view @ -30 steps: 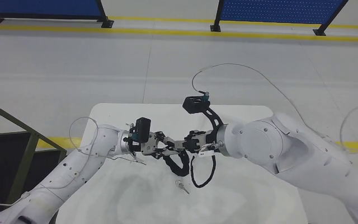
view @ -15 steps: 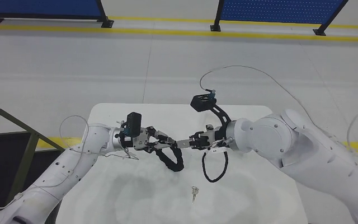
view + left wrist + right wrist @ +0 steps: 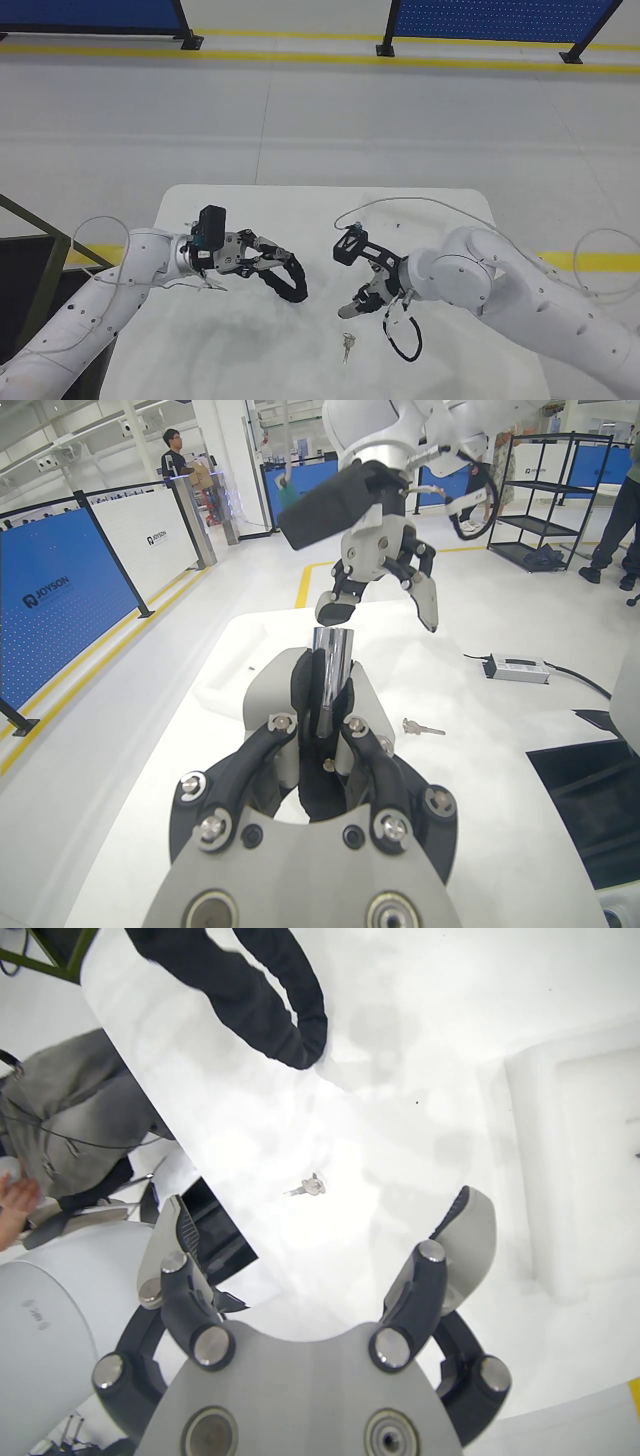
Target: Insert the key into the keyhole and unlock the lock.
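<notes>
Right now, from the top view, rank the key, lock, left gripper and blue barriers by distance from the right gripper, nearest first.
From the right gripper:
1. Key, on the table toward the robot, and lock, its black loop alongside: too close to call.
2. Left gripper, beyond the lock, gripping it.
3. Blue barriers, on the floor past the table.

One key (image 3: pixel 347 346) lies on the counter (image 3: pixel 300 205). One lock (image 3: pixel 285 280), made of one chrome cylinder and one black cable loop, is held above the counter. Two hands are over the counter: the left hand (image 3: pixel 262 260) and the right hand (image 3: pixel 350 308). One grey power brick (image 3: pixel 517 662) with two black leads sits on the floor beside the counter. Beyond the counter's far edge, the top view shows two blue barrier panels (image 3: pixel 90 14). One black shelf rack (image 3: pixel 537 515) stands well away from the counter.
</notes>
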### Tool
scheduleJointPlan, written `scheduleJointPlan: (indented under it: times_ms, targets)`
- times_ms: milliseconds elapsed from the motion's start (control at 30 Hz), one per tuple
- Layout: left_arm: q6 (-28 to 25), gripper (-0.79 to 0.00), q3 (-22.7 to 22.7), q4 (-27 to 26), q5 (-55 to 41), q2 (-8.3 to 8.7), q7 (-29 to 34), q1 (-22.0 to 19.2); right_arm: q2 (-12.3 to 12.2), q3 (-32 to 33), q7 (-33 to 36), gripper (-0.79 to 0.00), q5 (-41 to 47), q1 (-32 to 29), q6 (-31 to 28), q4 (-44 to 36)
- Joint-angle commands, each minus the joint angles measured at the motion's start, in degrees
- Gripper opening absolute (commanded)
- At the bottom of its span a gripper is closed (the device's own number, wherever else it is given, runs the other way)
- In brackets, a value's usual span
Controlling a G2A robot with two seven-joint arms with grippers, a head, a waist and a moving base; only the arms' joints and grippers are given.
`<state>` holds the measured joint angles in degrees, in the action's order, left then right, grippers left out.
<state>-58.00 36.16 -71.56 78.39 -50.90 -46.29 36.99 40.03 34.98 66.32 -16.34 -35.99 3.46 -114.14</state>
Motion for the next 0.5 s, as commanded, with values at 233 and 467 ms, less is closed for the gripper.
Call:
scheduleJointPlan:
  times_ms: [233, 467]
  targets:
    - [0.0, -0.785, 1.2, -4.2, -2.1, 4.64, 0.0, 2.3, 1.7, -5.3, 0.0, 0.000, -13.6, -2.3, -2.0, -0.1]
    - [0.0, -0.785, 2.7, -7.5, -3.3, 7.31, 0.0, 3.8, 2.0, -5.9, 0.4, 0.000, -15.3, -2.4, -1.9, -0.3]
